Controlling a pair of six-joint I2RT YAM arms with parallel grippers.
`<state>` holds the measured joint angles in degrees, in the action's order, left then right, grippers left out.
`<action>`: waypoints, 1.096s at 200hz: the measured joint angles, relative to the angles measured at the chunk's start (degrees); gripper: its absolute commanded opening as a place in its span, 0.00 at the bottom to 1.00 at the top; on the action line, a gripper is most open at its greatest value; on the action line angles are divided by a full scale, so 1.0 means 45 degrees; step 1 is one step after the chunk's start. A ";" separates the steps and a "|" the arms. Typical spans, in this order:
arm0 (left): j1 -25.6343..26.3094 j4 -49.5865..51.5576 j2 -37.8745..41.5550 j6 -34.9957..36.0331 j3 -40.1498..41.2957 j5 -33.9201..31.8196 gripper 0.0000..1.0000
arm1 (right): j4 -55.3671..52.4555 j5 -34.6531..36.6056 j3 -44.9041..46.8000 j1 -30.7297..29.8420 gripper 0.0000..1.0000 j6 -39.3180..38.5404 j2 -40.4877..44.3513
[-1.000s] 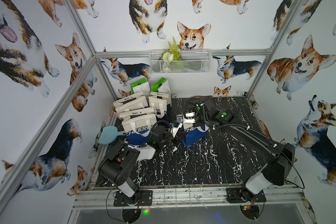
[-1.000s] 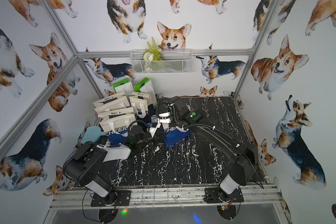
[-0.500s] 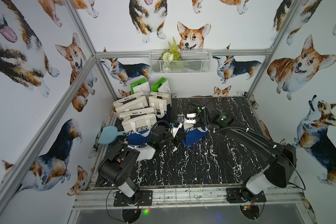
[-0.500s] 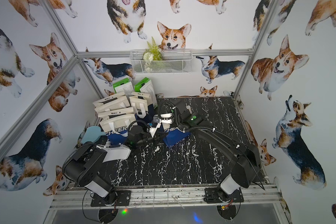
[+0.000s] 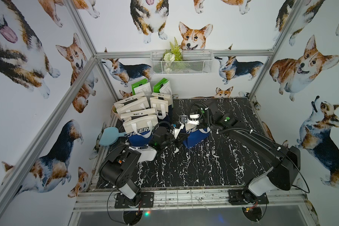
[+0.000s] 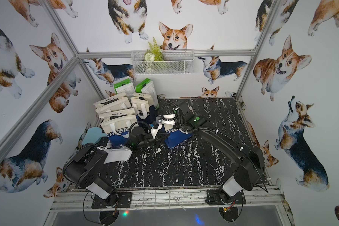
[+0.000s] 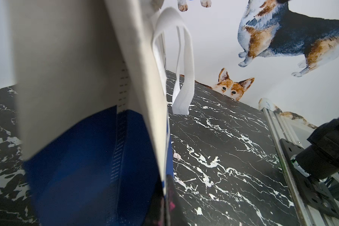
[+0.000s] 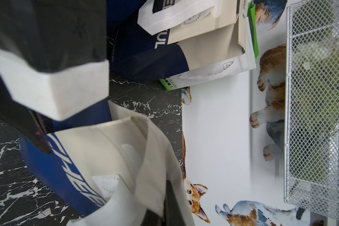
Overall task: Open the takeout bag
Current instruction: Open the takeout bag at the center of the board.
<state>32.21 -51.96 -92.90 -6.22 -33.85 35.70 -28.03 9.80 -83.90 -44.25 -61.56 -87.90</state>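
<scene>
Right now the takeout bag (image 5: 197, 135) – cream above, blue below with white lettering – is standing on the black marble table (image 5: 204, 168) near its middle. It is just beside the cluster of similar bags (image 5: 139, 111) crowding the back left corner.

The left gripper (image 5: 180, 138) is reaching in low from the left, and its jaws are closed on the bag's side edge. In the left wrist view the bag (image 7: 86, 156) is filling most of the frame, and its folded edge is running down beside one dark finger (image 7: 171, 195).

The right gripper (image 5: 187, 124) is leaning in over the top of the bag, jaws closed on the cream rim. In the right wrist view that rim fabric is draping across a dark finger (image 8: 171, 205), and the mouth is curling apart a little.

A white handle (image 7: 182, 64) is hanging loose at the bag's top. A pale blue fan-shaped thing (image 5: 109, 136) is lying at the table's left edge, apart from the bag – and a white wire basket (image 5: 181, 64) is hanging on the back wall.
</scene>
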 measured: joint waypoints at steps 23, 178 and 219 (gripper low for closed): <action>0.0005 -0.0005 0.0000 0.0000 -0.0024 0.0000 0.00 | -0.0529 0.0029 -0.0461 0.0019 0.00 -0.0078 -0.0029; 0.0010 0.0180 0.0029 0.0015 -0.0058 -0.0097 0.00 | -0.1239 0.0627 -0.1817 0.0359 0.25 -0.0986 -0.1171; 0.0010 0.0248 0.0034 0.0049 -0.0063 -0.0107 0.00 | -0.1030 0.0491 -0.1083 0.0461 0.25 -0.0597 -0.0908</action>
<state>32.25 -50.85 -92.75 -6.00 -34.13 35.22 -32.67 12.01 -88.77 -42.17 -64.25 -91.98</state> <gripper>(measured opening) 0.052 0.251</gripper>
